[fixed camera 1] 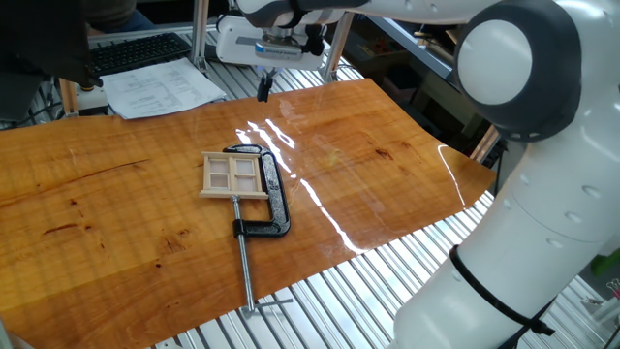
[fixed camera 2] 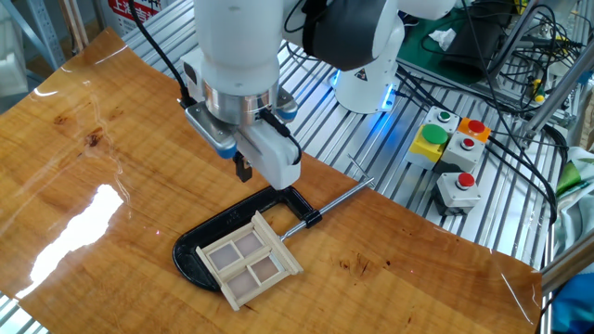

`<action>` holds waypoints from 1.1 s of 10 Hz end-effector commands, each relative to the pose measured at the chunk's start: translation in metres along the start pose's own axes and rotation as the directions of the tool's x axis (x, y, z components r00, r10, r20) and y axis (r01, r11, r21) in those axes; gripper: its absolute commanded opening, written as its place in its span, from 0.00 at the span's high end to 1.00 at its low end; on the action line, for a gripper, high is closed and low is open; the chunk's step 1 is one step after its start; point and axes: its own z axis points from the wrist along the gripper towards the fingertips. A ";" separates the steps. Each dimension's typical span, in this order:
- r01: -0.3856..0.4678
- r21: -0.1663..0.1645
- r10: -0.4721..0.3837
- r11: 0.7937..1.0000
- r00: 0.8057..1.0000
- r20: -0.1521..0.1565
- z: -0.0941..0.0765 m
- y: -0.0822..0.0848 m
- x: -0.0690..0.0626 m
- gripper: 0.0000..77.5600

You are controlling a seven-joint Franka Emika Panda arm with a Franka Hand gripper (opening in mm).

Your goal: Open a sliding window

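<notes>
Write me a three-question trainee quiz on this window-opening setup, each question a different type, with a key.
1. True or false: the claw is gripping the sliding window.
2. Multiple choice: what pins the window to the table? A) a strip of tape B) a black C-clamp C) a stack of books
3. Short answer: in the view showing the button boxes, what colours are the round buttons beside the table?

Key
1. False. The claw hangs above the table, apart from the window, with nothing in it.
2. B. The clamp's black frame wraps round one side of the window, its steel rod pointing away.
3. Green and red.
</notes>
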 end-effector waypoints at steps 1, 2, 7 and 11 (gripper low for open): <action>-0.038 0.012 0.038 0.999 0.999 -0.002 -0.001 0.000 -0.001 1.00; -0.043 0.008 0.042 0.999 0.999 0.003 -0.001 0.000 -0.001 1.00; -0.010 0.001 0.010 1.000 1.000 -0.007 0.005 -0.001 -0.009 1.00; 0.006 0.004 -0.006 1.000 1.000 0.005 0.023 0.000 -0.014 1.00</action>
